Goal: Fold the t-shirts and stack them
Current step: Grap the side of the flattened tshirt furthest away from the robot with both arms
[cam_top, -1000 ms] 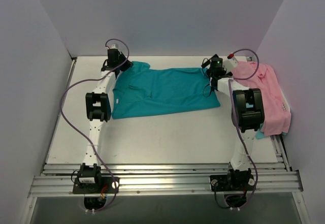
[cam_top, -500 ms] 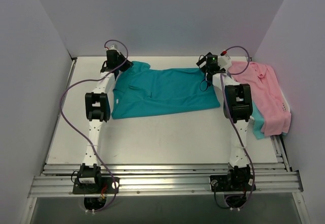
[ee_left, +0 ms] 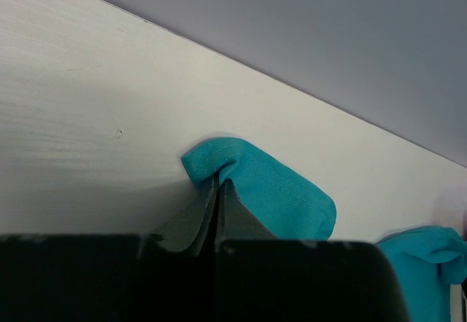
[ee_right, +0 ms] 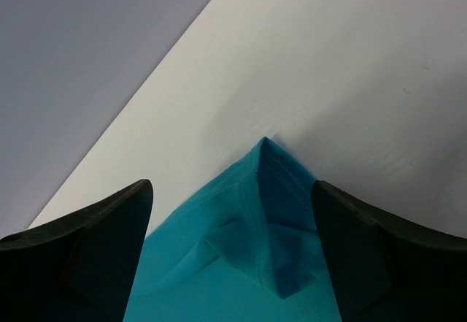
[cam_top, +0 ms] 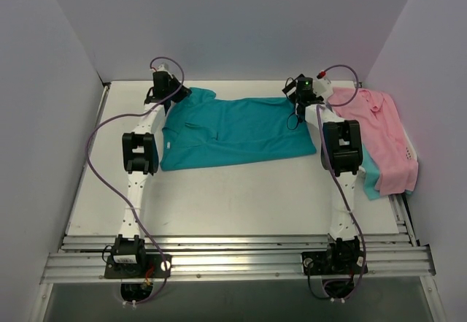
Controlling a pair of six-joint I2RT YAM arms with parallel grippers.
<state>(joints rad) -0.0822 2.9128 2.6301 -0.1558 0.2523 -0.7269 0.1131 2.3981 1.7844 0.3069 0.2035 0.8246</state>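
The plain teal-turquoise fabric t-shirt (cam_top: pixel 241 132) lay spread flat on the far part of the white table (cam_top: pixel 219 198). The left gripper (ee_left: pixel 217 189) was pressed together, pinching a fold at its far left corner — the right gripper (ee_right: pixel 230 190) stood spread, fingers either side of the far right corner. A light pink collared shirt (cam_top: pixel 387 128) lay at the table's right edge.

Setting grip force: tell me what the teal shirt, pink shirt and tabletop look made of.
Teal t-shirt: soft matte knit, likely cotton or a blend; fine weave and limp folds show in the wrist views. Pink shirt: similar matte cloth, draped and creased; weave too small to tell. Table: hard, smooth white board with faint streaks, perhaps laminate.
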